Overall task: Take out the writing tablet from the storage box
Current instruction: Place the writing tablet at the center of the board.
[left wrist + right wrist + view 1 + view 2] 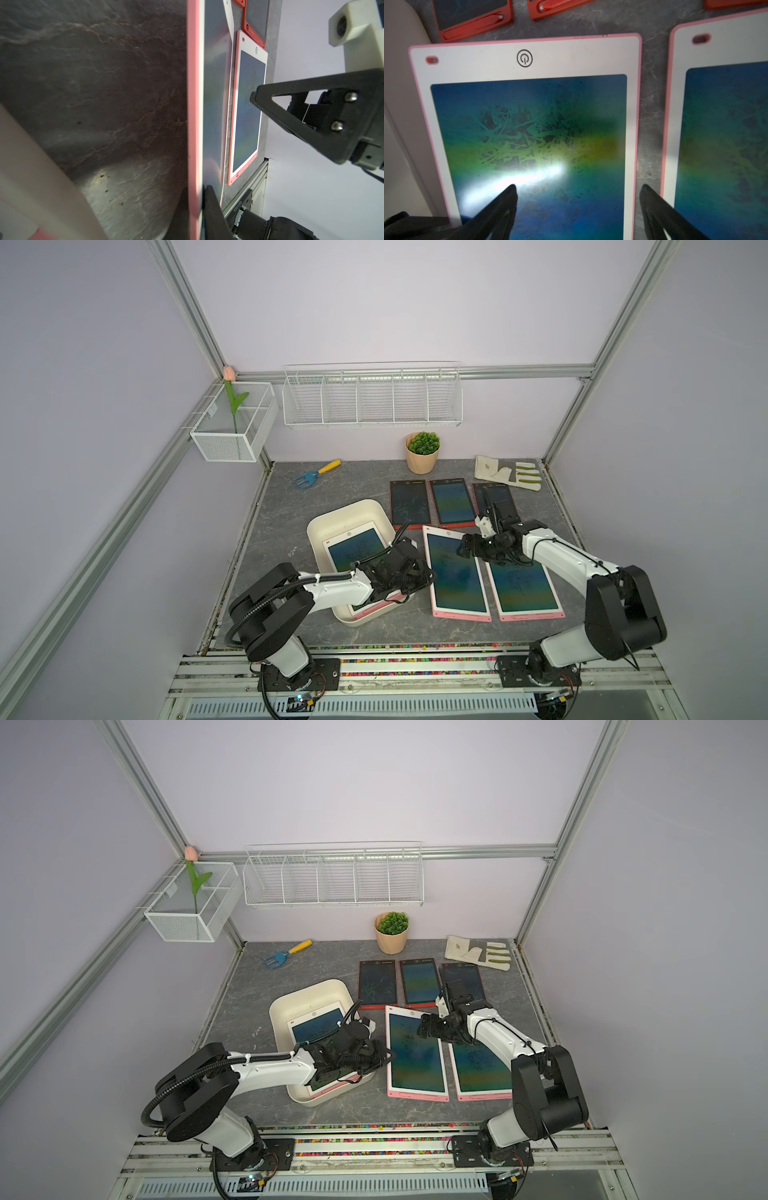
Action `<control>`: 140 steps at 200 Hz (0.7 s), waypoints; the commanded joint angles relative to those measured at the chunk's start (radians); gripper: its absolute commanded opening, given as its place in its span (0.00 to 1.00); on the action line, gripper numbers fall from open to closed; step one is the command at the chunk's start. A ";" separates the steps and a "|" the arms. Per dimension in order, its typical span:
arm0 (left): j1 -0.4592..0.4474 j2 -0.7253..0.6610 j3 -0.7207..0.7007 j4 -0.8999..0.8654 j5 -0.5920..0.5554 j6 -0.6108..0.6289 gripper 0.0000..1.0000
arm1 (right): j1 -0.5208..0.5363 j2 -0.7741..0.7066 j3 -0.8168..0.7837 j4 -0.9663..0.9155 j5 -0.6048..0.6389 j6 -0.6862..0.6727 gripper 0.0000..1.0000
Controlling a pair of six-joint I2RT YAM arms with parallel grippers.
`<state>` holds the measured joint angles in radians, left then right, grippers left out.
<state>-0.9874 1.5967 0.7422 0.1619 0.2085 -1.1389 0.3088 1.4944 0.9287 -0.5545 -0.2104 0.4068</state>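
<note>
The cream storage box (345, 510) (309, 990) sits left of centre, with a white-framed writing tablet (353, 547) (318, 1025) lying inside it. A second pink-edged writing tablet (455, 572) (529, 124) lies on the table just right of the box. My left gripper (424, 576) (196, 193) reaches over the box's right rim and is shut on this tablet's left pink edge. My right gripper (465, 549) (578, 189) hovers open over the same tablet's far end. One of its fingers is above the screen, and its other finger is above the gap beside the tablet.
Another large pink tablet (523, 585) lies to the right. Three small red tablets (408, 504) are lined up behind. A potted plant (422, 452), glove (507, 472) and blue rake (316, 475) lie along the back. A wire rack (372, 398) and mesh basket (235, 423) hang on the walls.
</note>
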 commanded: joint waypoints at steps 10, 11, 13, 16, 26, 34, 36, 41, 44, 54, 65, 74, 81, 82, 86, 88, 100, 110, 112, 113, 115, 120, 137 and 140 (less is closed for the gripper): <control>-0.007 0.023 -0.046 -0.240 -0.039 0.013 0.17 | -0.004 0.010 -0.013 0.022 -0.029 -0.012 0.92; -0.007 0.023 -0.046 -0.240 -0.039 0.013 0.17 | -0.004 0.010 -0.013 0.022 -0.029 -0.012 0.92; -0.007 0.023 -0.046 -0.240 -0.041 0.012 0.17 | -0.004 0.011 -0.013 0.022 -0.030 -0.012 0.92; -0.007 0.023 -0.046 -0.241 -0.041 0.014 0.17 | -0.004 0.009 -0.013 0.021 -0.032 -0.012 0.92; -0.007 0.026 -0.043 -0.244 -0.040 0.014 0.17 | -0.004 0.010 -0.010 0.019 -0.033 -0.014 0.92; -0.007 0.029 -0.043 -0.245 -0.040 0.014 0.17 | -0.004 0.010 -0.010 0.018 -0.033 -0.014 0.92; -0.007 0.029 -0.042 -0.245 -0.039 0.014 0.17 | -0.004 0.010 -0.010 0.019 -0.033 -0.014 0.92; -0.007 0.029 -0.041 -0.247 -0.039 0.014 0.17 | -0.004 0.009 -0.010 0.018 -0.035 -0.014 0.93; -0.007 0.031 -0.040 -0.248 -0.039 0.014 0.18 | -0.004 0.010 -0.010 0.018 -0.035 -0.014 0.93; -0.007 0.032 -0.039 -0.257 -0.042 0.014 0.21 | -0.004 0.010 -0.011 0.018 -0.035 -0.014 0.93; -0.007 0.035 -0.038 -0.261 -0.044 0.013 0.25 | -0.005 0.010 -0.014 0.019 -0.037 -0.014 0.93; -0.007 0.037 -0.038 -0.263 -0.046 0.011 0.26 | -0.005 0.011 -0.016 0.021 -0.038 -0.014 0.93; -0.007 0.040 -0.037 -0.266 -0.046 0.011 0.27 | -0.007 0.012 -0.016 0.022 -0.039 -0.014 0.93; -0.007 0.040 -0.037 -0.267 -0.046 0.011 0.27 | -0.006 0.012 -0.016 0.022 -0.039 -0.014 0.93; -0.007 0.041 -0.035 -0.270 -0.049 0.010 0.27 | -0.007 0.012 -0.017 0.022 -0.040 -0.014 0.93; -0.007 0.043 -0.034 -0.272 -0.049 0.009 0.27 | -0.007 0.012 -0.017 0.022 -0.041 -0.015 0.93; -0.007 0.049 -0.031 -0.281 -0.052 0.009 0.27 | -0.007 0.008 -0.018 0.022 -0.043 -0.016 0.93; -0.007 0.052 -0.025 -0.299 -0.063 0.007 0.28 | -0.008 0.003 -0.018 0.020 -0.043 -0.017 0.93; -0.007 0.052 -0.024 -0.305 -0.066 0.007 0.28 | -0.009 0.001 -0.018 0.019 -0.044 -0.017 0.93; -0.007 0.051 -0.023 -0.308 -0.067 0.007 0.28 | -0.009 0.000 -0.018 0.018 -0.044 -0.018 0.93; -0.007 0.052 -0.022 -0.317 -0.072 0.007 0.28 | -0.008 -0.001 -0.018 0.019 -0.044 -0.019 0.93; -0.007 0.052 -0.016 -0.339 -0.081 0.008 0.28 | -0.008 -0.004 -0.018 0.016 -0.043 -0.018 0.93; -0.008 0.051 0.006 -0.410 -0.107 0.008 0.29 | -0.010 -0.016 -0.019 0.012 -0.044 -0.022 0.93; -0.007 0.050 0.008 -0.419 -0.111 0.009 0.29 | -0.010 -0.018 -0.019 0.011 -0.044 -0.021 0.93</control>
<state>-1.0023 1.5898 0.7849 0.0750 0.1928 -1.1271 0.3069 1.4956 0.9272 -0.5404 -0.2367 0.4034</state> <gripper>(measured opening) 0.290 0.934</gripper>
